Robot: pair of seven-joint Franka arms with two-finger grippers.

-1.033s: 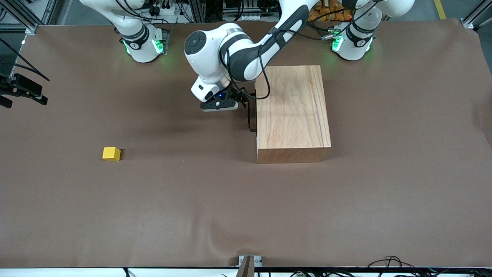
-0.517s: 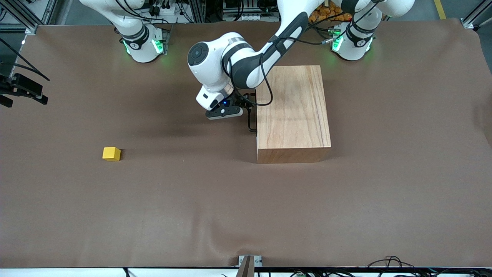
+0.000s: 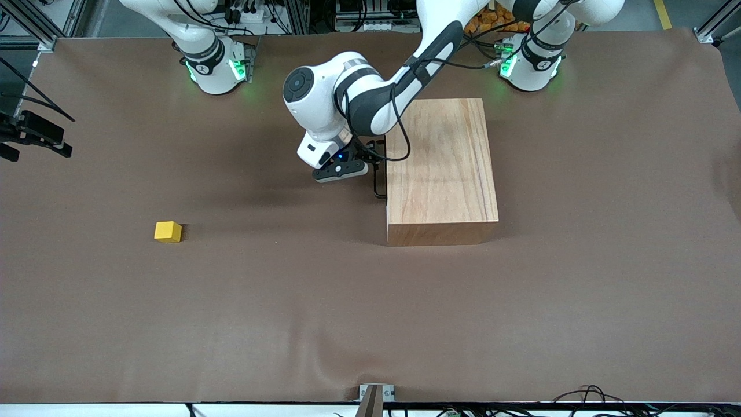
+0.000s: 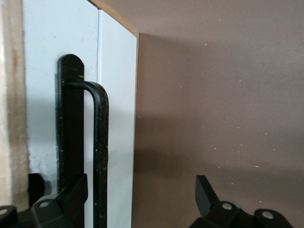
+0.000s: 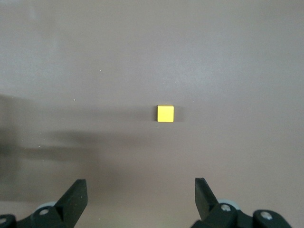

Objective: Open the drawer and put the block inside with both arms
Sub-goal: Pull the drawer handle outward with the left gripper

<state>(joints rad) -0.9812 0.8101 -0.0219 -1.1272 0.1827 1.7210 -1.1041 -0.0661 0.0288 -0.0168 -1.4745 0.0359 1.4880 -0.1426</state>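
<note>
The wooden box stands mid-table with its drawer shut. The drawer's white front panel faces the right arm's end of the table. The thin black handle runs along that panel. My left gripper is at the handle and open, with the bar between its fingers and close to one of them. The yellow block lies alone on the table toward the right arm's end. My right gripper hangs open high over the table beside the block, with nothing between its fingers.
A brown cover spreads over the whole table. My right gripper juts in at the edge at the right arm's end. A small metal bracket sits at the edge nearest the front camera.
My left gripper has moved closer to the box and along the handle toward the front camera. The block, the box and the right arm have not moved.
</note>
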